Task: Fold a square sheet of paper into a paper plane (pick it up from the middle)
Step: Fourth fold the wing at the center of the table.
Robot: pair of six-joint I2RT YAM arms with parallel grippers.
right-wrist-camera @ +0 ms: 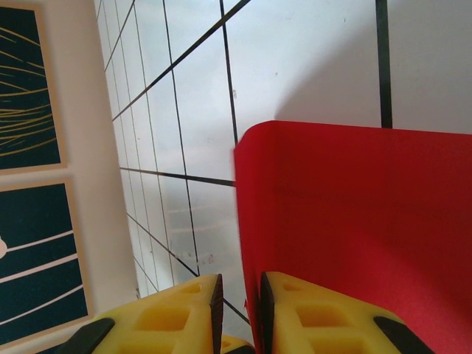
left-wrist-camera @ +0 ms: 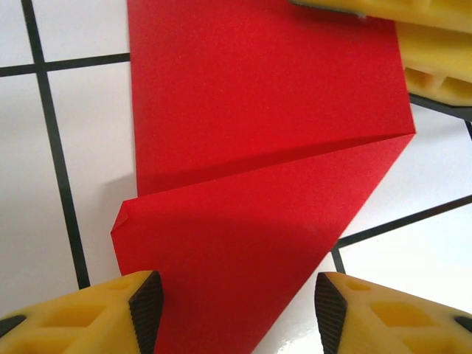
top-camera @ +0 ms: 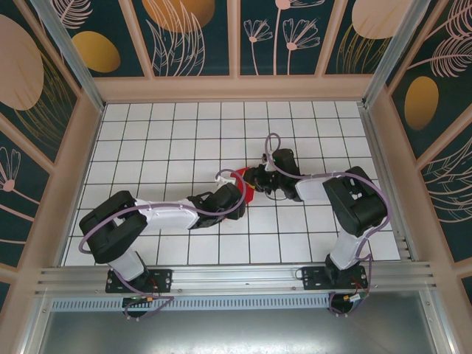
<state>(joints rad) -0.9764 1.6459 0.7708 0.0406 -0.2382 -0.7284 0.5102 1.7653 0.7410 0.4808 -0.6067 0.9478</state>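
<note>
The square sheet of paper (top-camera: 244,178) is bright red and lies folded in layers on the white grid table, mostly hidden under both grippers. In the left wrist view the paper (left-wrist-camera: 258,110) shows a diagonal crease and a pointed lower flap. My left gripper (left-wrist-camera: 236,295) hovers over that flap, open, its pads wide apart and touching nothing. My right gripper (right-wrist-camera: 240,295) stands narrowly open, with an upright edge of the paper (right-wrist-camera: 354,221) in the gap against its right pad. Its yellow fingers (left-wrist-camera: 435,44) show at the paper's far corner.
The table (top-camera: 169,140) is a white tiled grid enclosed by beige frames with dark floral panels (top-camera: 44,81). An aluminium rail (top-camera: 236,276) runs along the near edge by the arm bases. The two arms meet at mid-table.
</note>
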